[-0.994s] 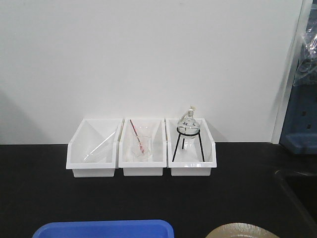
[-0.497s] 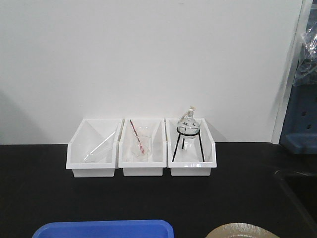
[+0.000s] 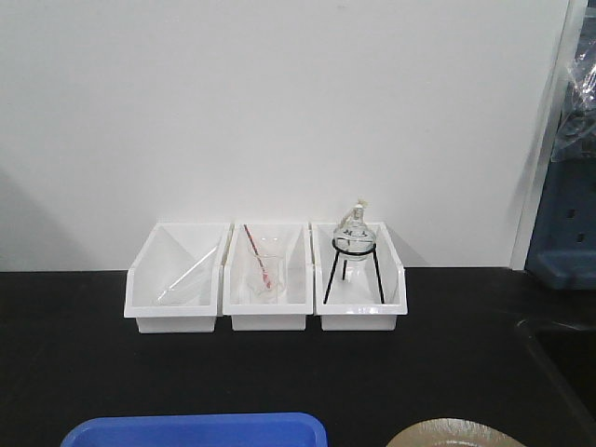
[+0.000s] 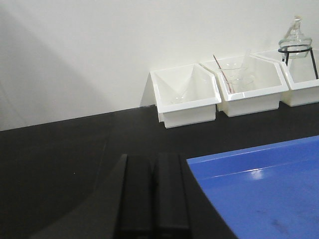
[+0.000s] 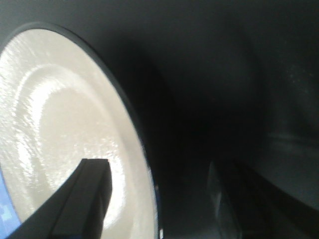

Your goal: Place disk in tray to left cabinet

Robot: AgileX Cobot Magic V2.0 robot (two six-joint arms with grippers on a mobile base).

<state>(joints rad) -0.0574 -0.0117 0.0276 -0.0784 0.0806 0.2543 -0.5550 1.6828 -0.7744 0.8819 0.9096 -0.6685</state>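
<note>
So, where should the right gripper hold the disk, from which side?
On its rim, from the side away from the tray: the disk lies flat and shallow, so only the edge can be pinched. The right gripper is open astride it.

Disk [image 5: 60, 124]: glossy glazed beige, faintly pebbled sheen, thin dark rim
Tray [image 4: 259, 189]: smooth blue plastic, soft gloss, faint scuffs
Bins [image 3: 177, 312]: three, white semi-gloss plastic
Flask [image 3: 355, 228]: clear glass
Stand [image 3: 354, 250]: thin black wire, metal by the look
Table [image 3: 93, 372]: matt black, smooth
Wall [image 3: 279, 112]: matt white
</note>
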